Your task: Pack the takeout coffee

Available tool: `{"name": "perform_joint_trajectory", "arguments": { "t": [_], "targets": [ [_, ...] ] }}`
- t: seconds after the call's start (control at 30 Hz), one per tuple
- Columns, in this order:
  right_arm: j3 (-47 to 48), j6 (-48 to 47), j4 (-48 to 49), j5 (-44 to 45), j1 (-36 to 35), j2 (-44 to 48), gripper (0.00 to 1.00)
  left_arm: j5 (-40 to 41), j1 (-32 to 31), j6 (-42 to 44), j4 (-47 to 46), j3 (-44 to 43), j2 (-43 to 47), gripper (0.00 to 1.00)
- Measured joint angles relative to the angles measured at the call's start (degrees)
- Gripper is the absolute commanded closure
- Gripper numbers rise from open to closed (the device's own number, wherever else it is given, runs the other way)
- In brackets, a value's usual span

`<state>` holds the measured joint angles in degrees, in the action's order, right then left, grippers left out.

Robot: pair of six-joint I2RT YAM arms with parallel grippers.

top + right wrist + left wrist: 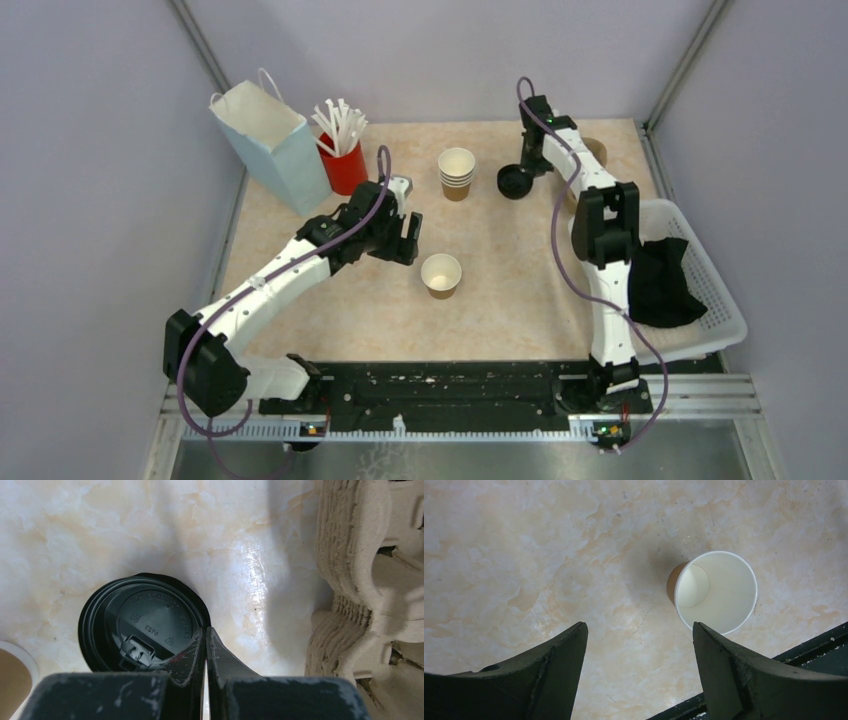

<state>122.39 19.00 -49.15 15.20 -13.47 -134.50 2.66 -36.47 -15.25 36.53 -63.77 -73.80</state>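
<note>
Left gripper (405, 238), near the table's (500, 300) centre: jaws spread wide and holding nothing, aimed down at the marbled surface. In the left wrist view the gripper (639, 627) frames bare tabletop. The cup (716, 591) stands just beyond the right finger (724, 665), apart from it.

Right gripper (527, 168), far right of centre: fingers pressed together at the right rim of the lid (514, 182). In the right wrist view the gripper (206, 630) meets that rim exactly where the two fingers join. The left finger overlaps the lid (145, 622) and the right finger lies off its edge. Whether the rim is pinched between them cannot be told.

Takeout coffee, in two parts. The cup (441, 275) stands upright and uncovered near the table's middle, white inside showing, just right of the left gripper. The lid, black and round with its sip tab visible, is well apart from the cup, on the far side, right of the stack of cups (457, 172).

Surroundings: a pale blue bag (268, 142) stands open at far left, with a red cup of straws (343, 155) just right of it. A pulp carrier (370, 580) sits right of the lid. A white basket (715, 310) at the right edge holds a black cloth (662, 285).
</note>
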Motion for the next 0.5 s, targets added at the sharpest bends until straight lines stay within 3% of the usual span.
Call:
{"name": "perform_joint_trajectory", "arguments": {
  "t": [0.5],
  "targets": [
    [4.4, -2.6, -5.0, 5.0, -1.9, -0.9, 1.00, 0.0, 0.1, 0.2, 0.0, 0.0, 0.0, 0.16]
  ]
}}
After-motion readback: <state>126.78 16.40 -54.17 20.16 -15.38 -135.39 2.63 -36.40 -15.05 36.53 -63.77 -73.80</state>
